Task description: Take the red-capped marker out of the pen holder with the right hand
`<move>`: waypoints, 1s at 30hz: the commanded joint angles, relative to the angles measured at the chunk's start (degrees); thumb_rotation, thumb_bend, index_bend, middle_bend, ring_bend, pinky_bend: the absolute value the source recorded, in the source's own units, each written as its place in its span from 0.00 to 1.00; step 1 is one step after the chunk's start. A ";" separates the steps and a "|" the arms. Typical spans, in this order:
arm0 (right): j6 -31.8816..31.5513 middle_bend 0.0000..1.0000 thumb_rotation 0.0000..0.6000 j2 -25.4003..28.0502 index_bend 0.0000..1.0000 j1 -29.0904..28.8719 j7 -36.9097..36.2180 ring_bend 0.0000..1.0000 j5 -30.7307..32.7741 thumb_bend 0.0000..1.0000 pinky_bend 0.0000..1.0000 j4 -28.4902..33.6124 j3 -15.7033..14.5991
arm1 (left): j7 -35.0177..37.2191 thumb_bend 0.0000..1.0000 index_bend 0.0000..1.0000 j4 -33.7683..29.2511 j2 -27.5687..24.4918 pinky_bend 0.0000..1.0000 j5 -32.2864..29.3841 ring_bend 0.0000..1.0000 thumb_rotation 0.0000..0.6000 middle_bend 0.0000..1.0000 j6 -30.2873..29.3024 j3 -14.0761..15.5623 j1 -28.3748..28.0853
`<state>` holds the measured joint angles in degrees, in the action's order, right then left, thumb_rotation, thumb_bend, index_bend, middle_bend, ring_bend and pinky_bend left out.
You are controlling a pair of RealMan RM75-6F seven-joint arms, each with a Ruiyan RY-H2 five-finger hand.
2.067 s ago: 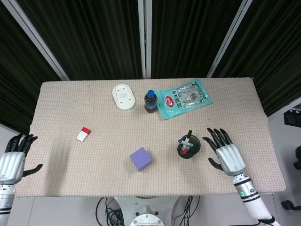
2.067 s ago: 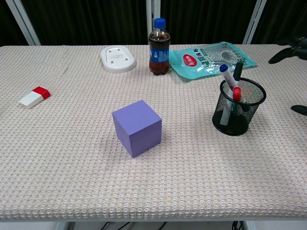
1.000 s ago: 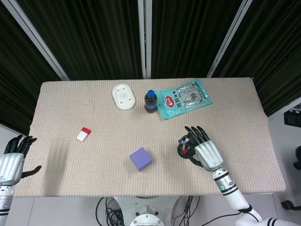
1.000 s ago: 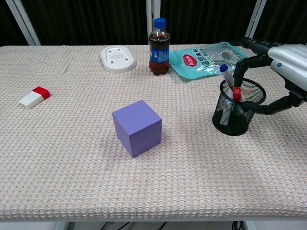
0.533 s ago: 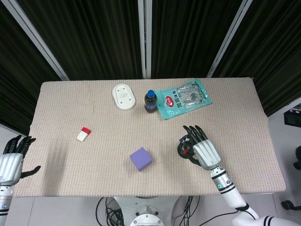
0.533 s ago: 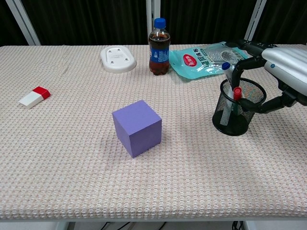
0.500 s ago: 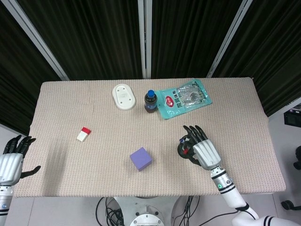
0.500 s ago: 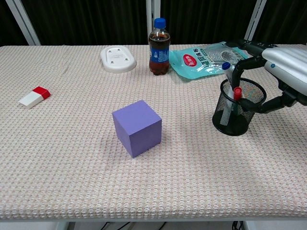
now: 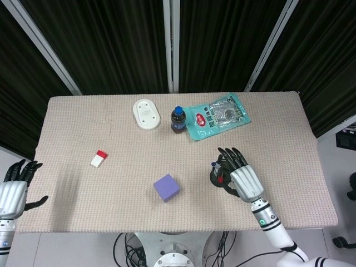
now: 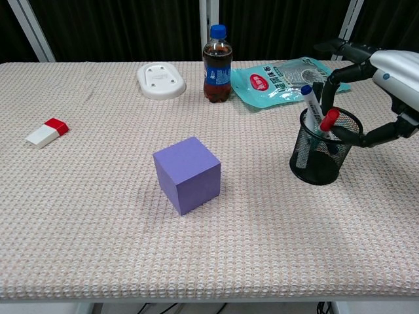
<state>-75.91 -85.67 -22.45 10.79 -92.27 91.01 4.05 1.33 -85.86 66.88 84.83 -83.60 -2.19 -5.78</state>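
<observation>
Right hand (image 10: pixel 391 78) is hovering over the far right side of the pen holder (image 10: pixel 325 148), its fingers (image 10: pixel 340 73) arching above the rim and its thumb reaching toward the holder's right wall; the red-capped marker is pinched between them. Held by those fingers, the red-capped marker (image 10: pixel 329 122) is still in the holder, its long axis leaning up and to the right, toward the hand. Beside it a blue-capped marker (image 10: pixel 310 104) is tilting leftward. Left hand (image 9: pixel 14 192) is idling spread open, well apart, off the table's near left corner.
</observation>
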 commanded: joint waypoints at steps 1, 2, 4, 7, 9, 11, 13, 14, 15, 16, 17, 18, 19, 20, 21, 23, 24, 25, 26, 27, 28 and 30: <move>-1.75 0.02 1.00 3.03 0.62 1.28 -3.07 0.00 -0.73 0.31 0.00 4.25 -0.84 | 0.11 0.13 0.16 -0.07 -0.01 0.08 0.09 0.00 1.00 0.11 -0.01 0.01 -0.02; -2.08 0.02 1.00 4.06 0.62 1.63 -4.39 0.00 -0.65 0.32 0.00 5.69 -1.01 | 0.16 0.13 0.16 -0.11 -0.01 0.08 0.17 0.00 1.00 0.11 -0.03 0.02 -0.03; -3.09 0.02 1.00 6.58 0.63 2.40 -6.88 0.00 -0.65 0.32 0.00 8.52 -1.13 | 0.18 0.13 0.16 -0.21 0.00 0.08 0.35 0.00 1.00 0.11 -0.05 0.08 -0.06; -5.55 0.02 1.00 9.74 0.63 3.56 -8.45 0.00 -1.07 0.32 0.00 10.88 -0.60 | -0.04 0.13 0.16 -0.42 -0.01 0.08 0.57 0.00 1.00 0.11 -0.03 0.17 -0.12; -7.46 0.02 1.00 11.42 0.63 4.40 -9.12 0.00 -1.17 0.32 0.00 11.79 0.08 | -0.23 0.13 0.16 -0.61 -0.02 0.08 0.72 0.00 1.00 0.11 -0.03 0.22 -0.16; -9.07 0.02 1.00 12.79 0.63 5.18 -10.02 0.00 -0.96 0.32 0.00 12.15 0.73 | -0.37 0.13 0.16 -0.77 0.00 0.08 0.84 0.00 1.00 0.11 -0.13 0.23 -0.17; -10.68 0.03 1.00 14.22 0.63 6.04 -11.11 0.00 -0.10 0.32 0.00 12.05 1.67 | -0.57 0.13 0.16 -0.94 0.02 0.08 0.90 0.00 1.00 0.11 -0.19 0.25 -0.16; -11.25 0.03 1.00 14.70 0.64 6.42 -11.42 0.00 0.47 0.33 0.00 11.75 2.07 | -0.65 0.13 0.16 -1.00 0.02 0.08 0.91 0.00 1.00 0.11 -0.20 0.26 -0.16; -11.89 0.03 1.00 15.21 0.64 6.90 -11.75 0.00 1.42 0.33 0.00 11.10 2.63 | -0.75 0.13 0.16 -1.09 0.02 0.08 0.90 0.00 1.00 0.11 -0.20 0.27 -0.15; -12.25 0.03 1.00 15.45 0.64 7.21 -11.97 0.00 2.26 0.33 0.00 10.42 3.09 | -0.82 0.13 0.16 -1.14 0.03 0.08 0.89 0.00 1.00 0.11 -0.18 0.26 -0.17; -12.53 0.03 1.00 15.53 0.64 7.47 -12.08 0.00 3.17 0.33 0.00 9.56 3.57 | -0.91 0.13 0.16 -1.18 0.05 0.08 0.89 0.00 1.00 0.11 -0.13 0.27 -0.19; -12.64 0.03 1.00 15.44 0.64 7.65 -11.96 0.00 4.20 0.33 0.00 8.50 4.07 | -0.99 0.13 0.16 -1.20 0.07 0.08 0.87 0.00 1.00 0.11 -0.08 0.27 -0.22; -12.39 0.03 1.00 15.08 0.64 7.74 -11.45 0.00 5.63 0.33 0.00 6.83 4.58 | -1.07 0.13 0.16 -1.23 0.11 0.08 0.86 0.00 1.00 0.11 0.03 0.28 -0.28; -11.94 0.03 1.00 14.70 0.64 7.72 -11.05 0.00 6.59 0.33 0.00 5.53 4.81 | -1.14 0.13 0.16 -1.25 0.15 0.08 0.85 0.00 1.00 0.11 0.12 0.28 -0.33; -11.29 0.03 1.00 14.21 0.64 7.59 -10.75 0.00 7.48 0.33 0.00 4.23 4.96 | -1.21 0.13 0.16 -1.25 0.20 0.08 0.84 0.00 1.00 0.11 0.22 0.28 -0.39; -9.42 0.03 1.00 12.71 0.64 6.96 -10.57 0.00 8.86 0.33 0.00 0.89 5.07 | -1.37 0.13 0.16 -1.26 0.30 0.08 0.80 0.00 1.00 0.11 0.45 0.28 -0.52; -8.45 0.03 1.00 11.67 0.64 6.57 -10.47 0.00 9.16 0.33 0.00 -1.33 4.91 | -1.46 0.13 0.16 -1.29 0.35 0.08 0.74 0.00 1.00 0.11 0.57 0.28 -0.57; -7.82 0.03 1.00 10.76 0.64 6.30 -10.34 0.00 9.28 0.33 0.00 -3.11 4.75 | -1.54 0.13 0.16 -1.32 0.37 0.08 0.70 0.00 1.00 0.11 0.64 0.28 -0.60; -7.22 0.03 1.00 9.79 0.64 6.04 -10.12 0.00 9.41 0.33 0.00 -4.89 4.57 | -1.64 0.13 0.16 -1.35 0.38 0.08 0.64 0.00 1.00 0.11 0.71 0.28 -0.62; -6.66 0.03 1.00 8.80 0.65 5.81 -9.85 0.00 9.53 0.33 0.00 -6.65 4.39 | -1.75 0.13 0.16 -1.40 0.38 0.08 0.58 0.00 1.00 0.11 0.78 0.29 -0.63; -5.96 0.03 1.00 7.48 0.65 5.54 -9.43 0.00 9.81 0.33 0.00 -8.92 4.21 | -1.85 0.13 0.16 -1.45 0.35 0.08 0.47 0.00 1.00 0.11 0.91 0.31 -0.65; -5.00 0.03 1.00 5.58 0.65 5.13 -8.87 0.00 10.22 0.33 0.00 -12.01 4.06 | -1.99 0.13 0.16 -1.47 0.28 0.08 0.29 0.00 1.00 0.11 1.09 0.30 -0.69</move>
<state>-83.02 -76.95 -16.42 0.89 -83.16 83.29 8.40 -0.65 -87.32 67.17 85.12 -82.51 -1.89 -6.46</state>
